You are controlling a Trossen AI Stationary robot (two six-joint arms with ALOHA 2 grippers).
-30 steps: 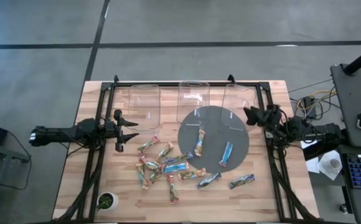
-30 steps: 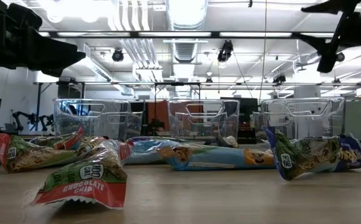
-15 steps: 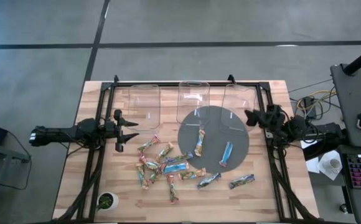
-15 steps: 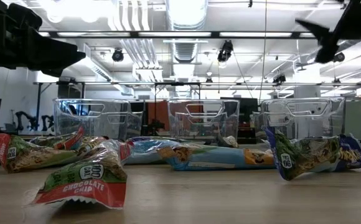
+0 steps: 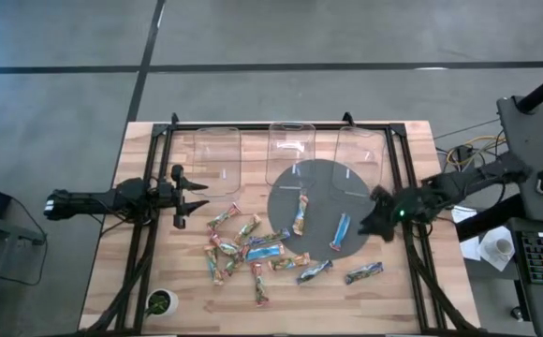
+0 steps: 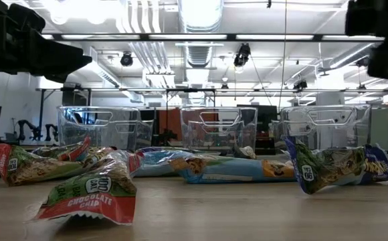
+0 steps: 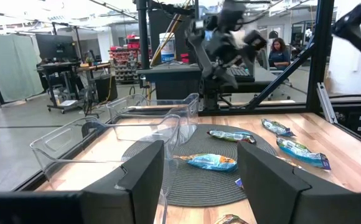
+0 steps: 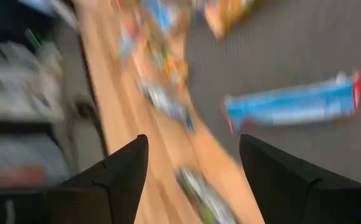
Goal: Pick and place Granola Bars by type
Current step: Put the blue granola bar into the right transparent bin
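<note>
Several foil-wrapped granola bars, blue, green-yellow and red-orange, lie in a loose pile (image 5: 251,249) on the wooden table. Two more rest flat on a round grey mat (image 5: 320,192): an orange one (image 5: 300,213) and a blue one (image 5: 341,232). My right gripper (image 5: 374,217) hovers open at the mat's right edge, beside that blue bar (image 8: 292,102), touching nothing. My left gripper (image 5: 197,198) waits open above the table's left part, left of the pile, and its fingers (image 7: 143,174) stand partly apart.
Three clear plastic bins (image 5: 217,154) (image 5: 291,150) (image 5: 360,150) stand along the far edge. Two bars (image 5: 314,271) (image 5: 363,272) lie near the mat's near side. A small potted plant (image 5: 161,301) sits at the near left corner. Black frame rails (image 5: 145,234) run along both sides.
My right gripper has swung quickly from beside the far right bin toward the near edge and down, ending at the mat's right rim by the blue bar; its wrist view is blurred by the motion. The left arm and all bars have kept still.
</note>
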